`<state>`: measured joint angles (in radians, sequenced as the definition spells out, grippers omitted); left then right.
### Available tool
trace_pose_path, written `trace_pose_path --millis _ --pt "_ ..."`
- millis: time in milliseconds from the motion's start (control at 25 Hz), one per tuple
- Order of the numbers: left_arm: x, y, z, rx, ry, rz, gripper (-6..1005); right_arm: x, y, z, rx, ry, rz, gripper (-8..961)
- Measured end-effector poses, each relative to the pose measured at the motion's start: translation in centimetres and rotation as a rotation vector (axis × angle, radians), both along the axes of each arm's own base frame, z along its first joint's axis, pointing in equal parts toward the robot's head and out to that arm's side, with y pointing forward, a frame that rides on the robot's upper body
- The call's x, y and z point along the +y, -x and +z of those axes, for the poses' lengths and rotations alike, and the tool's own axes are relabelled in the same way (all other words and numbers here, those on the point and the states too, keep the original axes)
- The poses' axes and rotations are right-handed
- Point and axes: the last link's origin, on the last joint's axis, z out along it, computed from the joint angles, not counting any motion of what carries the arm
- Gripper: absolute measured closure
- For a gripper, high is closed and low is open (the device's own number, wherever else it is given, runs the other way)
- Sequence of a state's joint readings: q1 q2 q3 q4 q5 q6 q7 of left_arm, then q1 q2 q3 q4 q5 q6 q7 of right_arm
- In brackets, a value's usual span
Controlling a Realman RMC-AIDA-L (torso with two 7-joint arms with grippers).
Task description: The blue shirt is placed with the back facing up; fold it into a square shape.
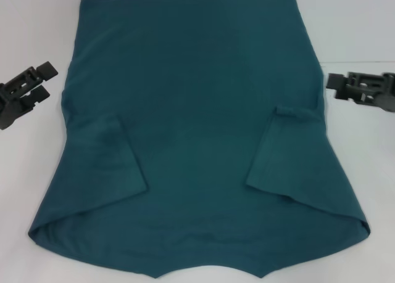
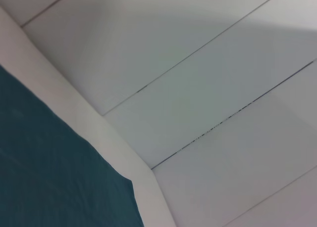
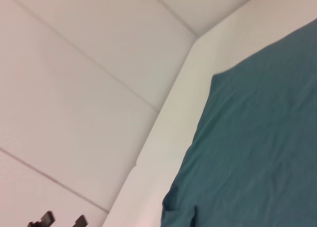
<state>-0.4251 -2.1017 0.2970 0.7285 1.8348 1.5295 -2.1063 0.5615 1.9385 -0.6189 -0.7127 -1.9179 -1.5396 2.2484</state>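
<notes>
The blue shirt (image 1: 197, 129) lies flat on the white table (image 1: 37, 24), plain side up, and fills most of the head view. Both short sleeves are folded inward onto the body, the left one (image 1: 114, 163) and the right one (image 1: 284, 150). My left gripper (image 1: 49, 79) hovers just off the shirt's left edge, open and empty. My right gripper (image 1: 333, 87) hovers just off the right edge, open and empty. The shirt's edge also shows in the left wrist view (image 2: 49, 172) and in the right wrist view (image 3: 252, 143), where two dark fingertips (image 3: 47, 218) stand apart.
The white table edge (image 2: 74, 113) runs beside the shirt, with a pale tiled floor (image 2: 208, 88) beyond it. Bare table strips lie to the left and right of the shirt.
</notes>
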Motion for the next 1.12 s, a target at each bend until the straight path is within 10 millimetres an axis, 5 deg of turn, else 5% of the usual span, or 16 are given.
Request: trace_pose_path --millis 280,360,880,1120 --pt "-0.1 1.1 0.2 0.008 0.128 0.097 93 -0.5 -2.1 0.7 -0.049 0.006 -0.083 286" --pt "-0.6 1.9 0.5 0.051 0.186 0.145 93 -0.6 -2.3 0.8 -0.066 0.012 -0.088 131" --pt "-5.1 7.2 2.7 0.106 0.279 0.429 93 -0.4 -2.1 1.2 -0.108 0.052 -0.079 131" --pt "-7.0 7.4 2.2 0.113 0.353 0.422 93 -0.2 -2.0 1.6 -0.112 0.049 -0.081 132"
